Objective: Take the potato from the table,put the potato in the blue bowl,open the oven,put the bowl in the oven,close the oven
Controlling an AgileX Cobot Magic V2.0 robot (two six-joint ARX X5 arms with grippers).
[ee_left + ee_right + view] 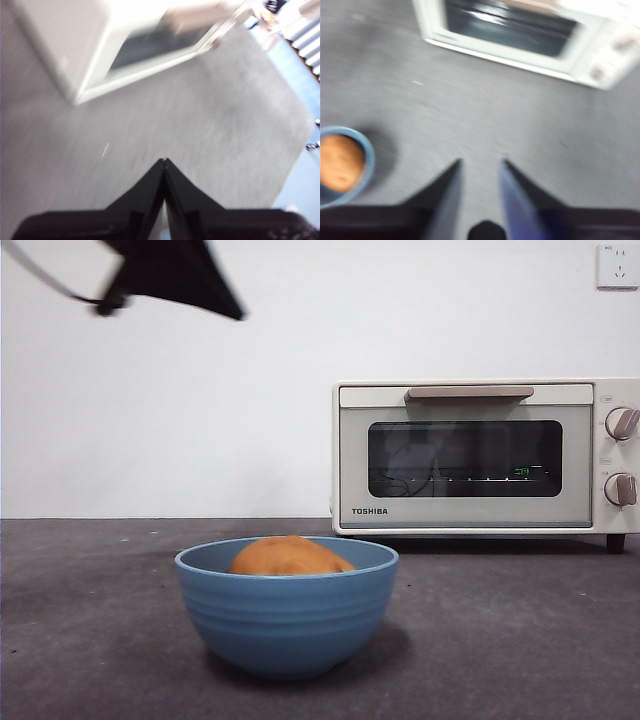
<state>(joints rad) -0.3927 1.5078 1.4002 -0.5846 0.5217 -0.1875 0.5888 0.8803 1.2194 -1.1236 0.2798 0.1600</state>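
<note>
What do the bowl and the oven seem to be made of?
Bowl: probably glazed ceramic or plastic, matte blue, with faint ridges and no shine. Oven: cream painted body, likely metal; the dark door window reflects light, so it looks like glass. Its handle is a dull beige bar.

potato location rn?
In the front view the potato sits inside the blue bowl on the table, in front of and left of the closed oven; neither pincer holds it.
</note>
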